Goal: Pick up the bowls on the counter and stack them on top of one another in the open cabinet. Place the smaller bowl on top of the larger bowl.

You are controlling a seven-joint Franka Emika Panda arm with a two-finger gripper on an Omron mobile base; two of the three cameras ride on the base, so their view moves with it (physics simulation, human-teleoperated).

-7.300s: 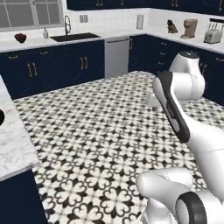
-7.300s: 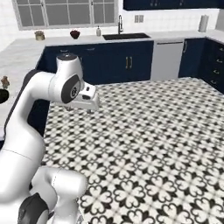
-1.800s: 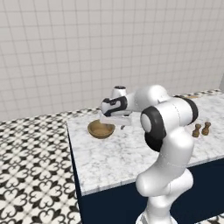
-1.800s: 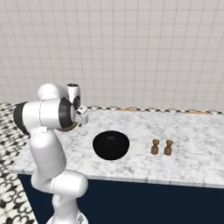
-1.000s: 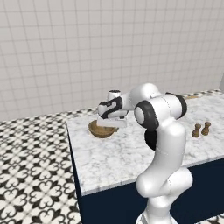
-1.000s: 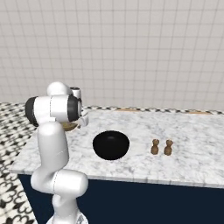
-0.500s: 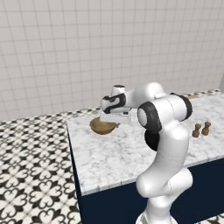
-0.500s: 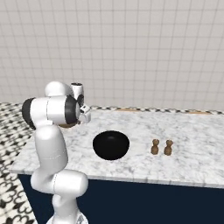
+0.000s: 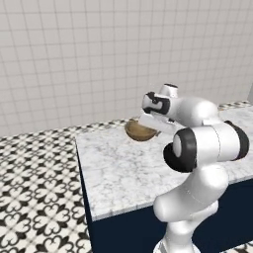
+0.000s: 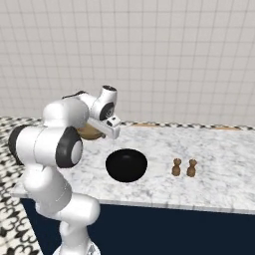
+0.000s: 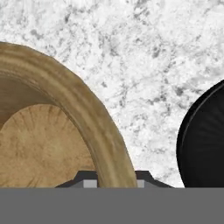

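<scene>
I see the gripper [image 11: 114, 183] clamped on the rim of the smaller bowl [image 9: 140, 130], held above the counter [image 9: 128, 170]; the larger bowl [image 10: 126, 165] sits on the marble nearby.

Glossy white rounded arm [image 9: 202, 148] with dark joint bands and grey jaws.

counter [image 10: 209, 164]: veined marble | on it: black bowl [image 10: 126, 165], two small brown shakers [image 10: 183, 168]

No text, label, brand or number can be read anywhere (all surfaces are plain).
</scene>
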